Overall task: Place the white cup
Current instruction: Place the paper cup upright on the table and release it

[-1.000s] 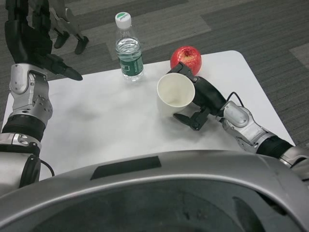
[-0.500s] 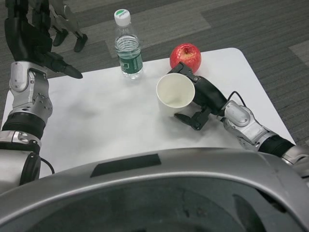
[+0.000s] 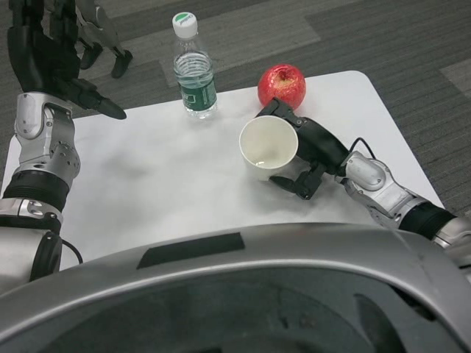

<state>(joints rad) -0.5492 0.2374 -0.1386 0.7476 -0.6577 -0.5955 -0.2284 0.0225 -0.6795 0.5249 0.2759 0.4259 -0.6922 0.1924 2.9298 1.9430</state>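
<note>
Looking down from the head view, we saw the right hand (image 3: 305,158) wrapped around the white cup (image 3: 268,143) near the middle of the white table (image 3: 162,184); its dark fingers (image 3: 294,184) curled about the cup's far side and under its near side, so the hand was closed on the cup and held nothing else; the cup's mouth faced up towards the camera, its pale inside showing, and we could not tell whether its base touched the table or hung just above it. We judged this side grip to suit a placing step, since it left the base free to meet the surface; we judged the placing close to done but not finished, the fingers not yet let go.

A red apple (image 3: 282,84) sat just behind the hand, near the table's far edge; a water bottle (image 3: 194,73) with a green label stood upright to the apple's left, well apart from the cup; we judged the apple the nearest thing a careless release could knock.

The left hand (image 3: 51,59) hung raised over the table's far left corner, fingers apart and holding nothing; we took it to be waiting out of the way.
</note>
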